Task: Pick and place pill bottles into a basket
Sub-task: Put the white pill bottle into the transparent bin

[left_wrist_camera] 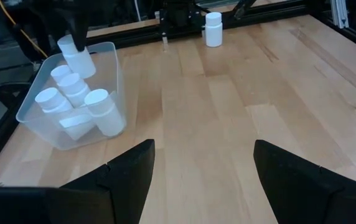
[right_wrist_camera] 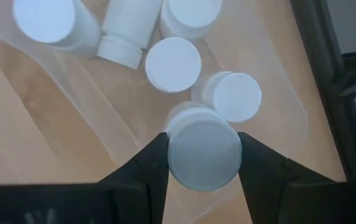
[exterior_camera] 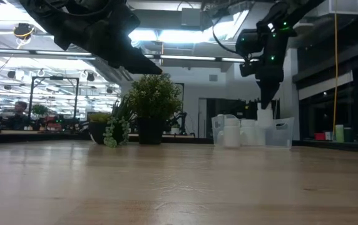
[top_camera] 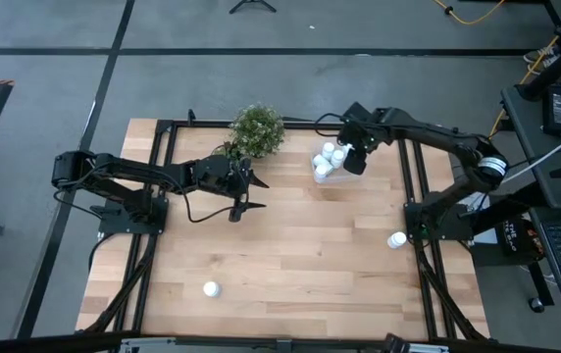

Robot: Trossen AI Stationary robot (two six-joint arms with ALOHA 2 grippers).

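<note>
You had the right hand [right_wrist_camera: 203, 163] pinching a pill bottle [right_wrist_camera: 203, 152] upright, its long axis vertical, directly over the right end of the clear basket [top_camera: 326, 176] in the upper middle of the high view. The coming move looked like a straight drop. Five white, white-capped bottles [left_wrist_camera: 72, 90] already sat inside, some upright, one on its side. The left hand [top_camera: 243, 193], spread and holding nothing, hovered at centre-left over the bench [top_camera: 290, 255]. Two strays [top_camera: 211, 289] [top_camera: 396, 240] remained on the bench.
</note>
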